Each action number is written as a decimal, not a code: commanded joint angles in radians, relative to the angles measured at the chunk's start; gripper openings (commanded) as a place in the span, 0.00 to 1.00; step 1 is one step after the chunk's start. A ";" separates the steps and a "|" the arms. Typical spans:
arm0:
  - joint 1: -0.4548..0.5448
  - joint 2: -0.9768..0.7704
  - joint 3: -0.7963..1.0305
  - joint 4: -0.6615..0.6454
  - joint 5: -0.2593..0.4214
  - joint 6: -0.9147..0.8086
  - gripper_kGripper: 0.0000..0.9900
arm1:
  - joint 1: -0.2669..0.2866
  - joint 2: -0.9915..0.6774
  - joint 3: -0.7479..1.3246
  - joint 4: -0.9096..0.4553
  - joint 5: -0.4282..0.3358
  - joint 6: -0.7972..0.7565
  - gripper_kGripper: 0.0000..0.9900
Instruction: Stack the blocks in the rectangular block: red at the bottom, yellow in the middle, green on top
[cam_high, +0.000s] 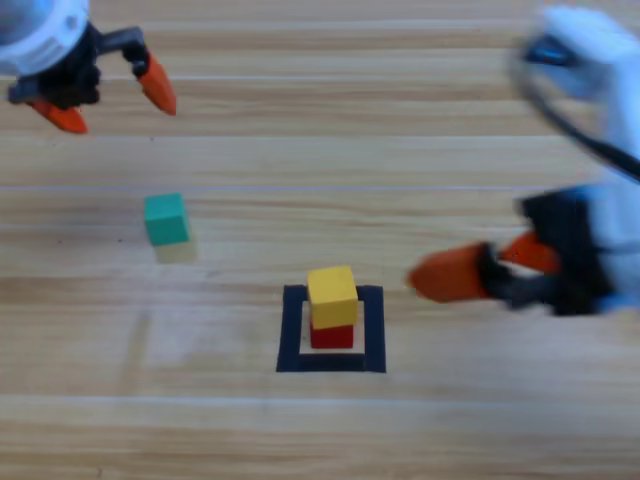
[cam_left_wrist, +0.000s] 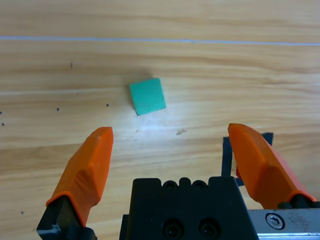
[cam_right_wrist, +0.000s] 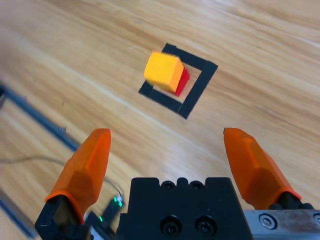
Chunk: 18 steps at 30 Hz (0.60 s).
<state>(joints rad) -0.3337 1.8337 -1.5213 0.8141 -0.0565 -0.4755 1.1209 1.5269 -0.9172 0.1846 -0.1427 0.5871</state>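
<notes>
Hovering wide open, empty: left gripper (cam_high: 108, 100) short of green cube (cam_high: 166, 219); right gripper (cam_high: 470, 262) beside yellow-on-red stack (cam_high: 332, 296).

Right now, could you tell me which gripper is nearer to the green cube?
Left. The left gripper hangs open up and to the left of the green cube; the right gripper sits open far across, beyond the yellow-on-red stack.
</notes>
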 joint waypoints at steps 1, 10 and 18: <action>0.010 0.197 -0.111 0.085 0.027 -0.052 1.00 | -0.009 -0.315 0.161 -0.083 0.043 -0.104 1.00; -0.038 0.326 -0.181 0.146 0.060 -0.117 1.00 | -0.010 -0.160 0.098 -0.019 0.080 -0.207 0.99; -0.096 0.380 -0.181 0.151 0.075 -0.167 1.00 | -0.010 -0.113 0.055 0.041 0.083 -0.260 0.96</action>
<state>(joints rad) -0.3727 2.1464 -1.7059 0.9583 0.0044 -0.6250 1.1199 1.3787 -0.8716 0.2092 -0.0678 0.3457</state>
